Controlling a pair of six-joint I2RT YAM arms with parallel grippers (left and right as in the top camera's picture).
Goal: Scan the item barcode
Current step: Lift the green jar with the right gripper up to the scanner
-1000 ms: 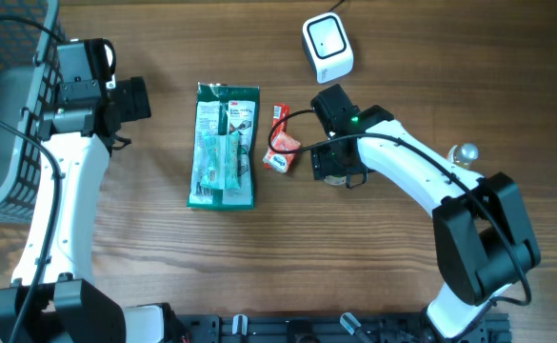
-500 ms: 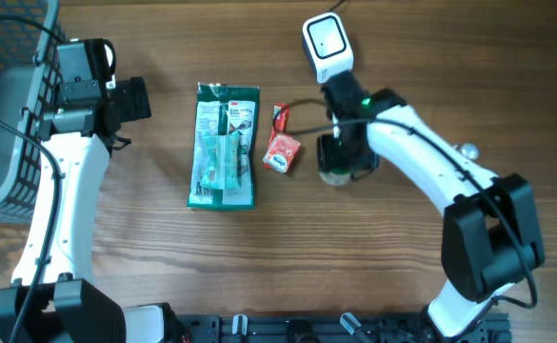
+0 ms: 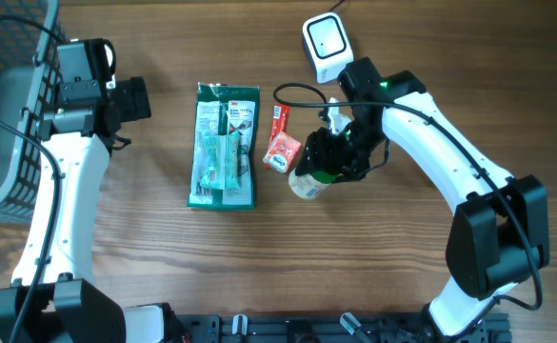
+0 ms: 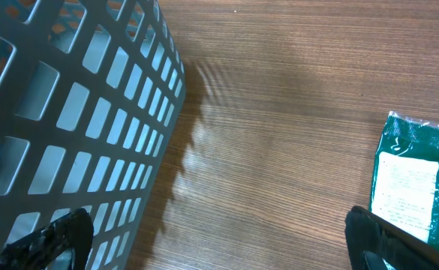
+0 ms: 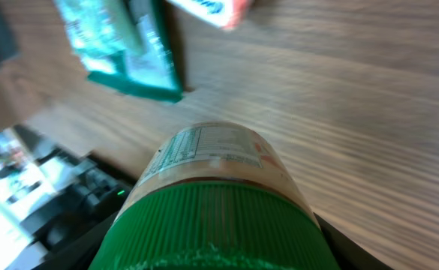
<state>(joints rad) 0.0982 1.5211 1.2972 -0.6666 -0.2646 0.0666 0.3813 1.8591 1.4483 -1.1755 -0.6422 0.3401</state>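
Right gripper grasps a green-lidded jar, label blurred; left gripper gapes wide, fingertips cut off at its wrist view's bottom.

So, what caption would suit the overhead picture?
Right gripper holds a green-lidded jar above the wooden table, white scanner nearby.

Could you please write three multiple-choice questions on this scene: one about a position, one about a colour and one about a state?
1. The red packet lies:
A. between the green package and the jar
B. on top of the green package
C. inside the jar

2. The jar's lid is:
A. red
B. green
C. white

3. The left end effector is:
A. shut on the jar
B. shut on the green package
C. open, holding nothing

Answers: 1 A, the overhead view shows it in the gap between them; 2 B, the right wrist view shows a ribbed green lid; 3 C, its fingers stand wide apart with nothing between them.
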